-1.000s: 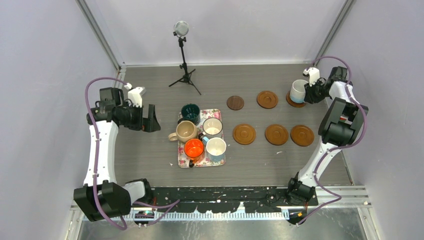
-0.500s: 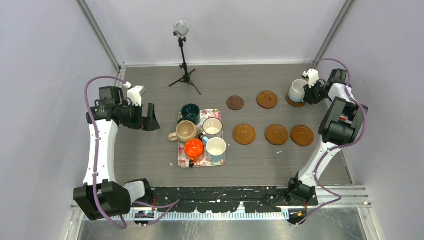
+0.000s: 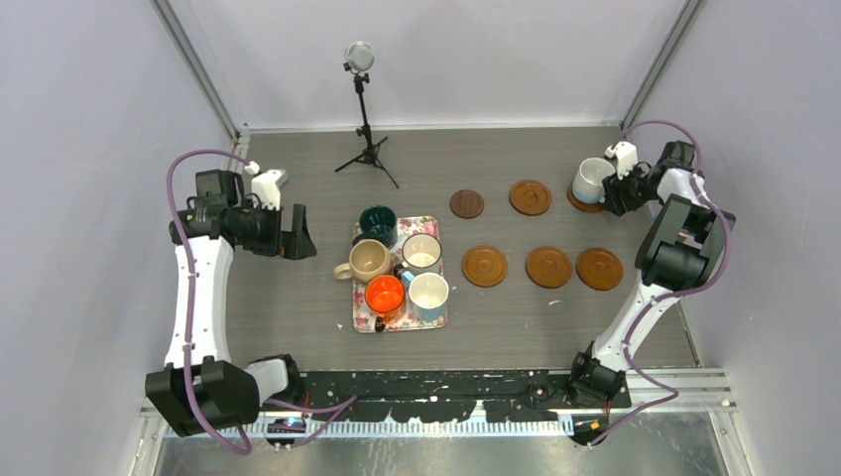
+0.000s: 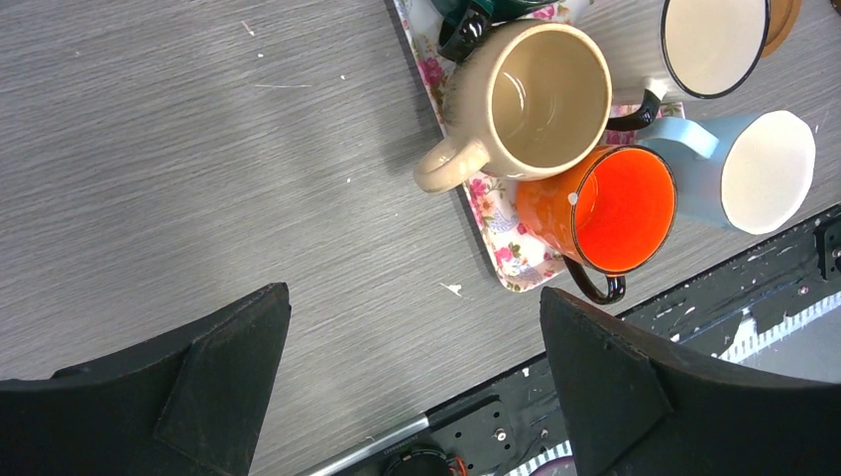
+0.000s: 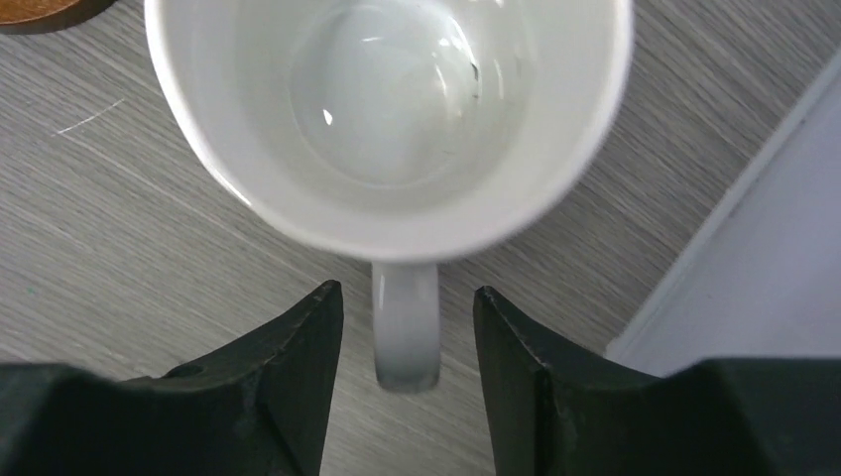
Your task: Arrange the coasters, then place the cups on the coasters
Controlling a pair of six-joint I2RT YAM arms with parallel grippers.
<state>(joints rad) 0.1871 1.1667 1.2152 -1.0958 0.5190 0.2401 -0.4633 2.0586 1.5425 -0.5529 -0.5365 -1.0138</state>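
Broadly, the grey worktop [image 3: 298,188] carried everything, and the left tool [image 4: 414,291] hung over a bare stretch of it with its fingers spread wide and nothing between them. To that tool's right lay the floral tray [image 3: 409,319] with five mugs packed on it. Nearest the tool was the beige mug [image 4: 526,99], its handle sticking out past the tray's edge. The dark green mug [image 3: 378,224] sat beyond it and the orange mug [image 4: 605,210] on its near side. Further right stood the white dark-rimmed mug [image 4: 716,45] and the light blue mug [image 4: 744,171]. Four of them were plainly empty; the green one's inside was too dark to judge.

Well to the right, the right tool [image 5: 407,302] stood partly open around the handle of the white mug [image 5: 397,109], a gap showing on each side, gripping nothing. That mug, empty too, stood on a coaster [image 3: 583,206] at the far right. To this tool's left lay an orange-brown coaster [image 3: 530,196] and the small dark coaster [image 3: 466,203]. Nearer the arm bases lay three more [image 3: 484,266] [image 3: 548,267] [image 3: 599,268], all bare.
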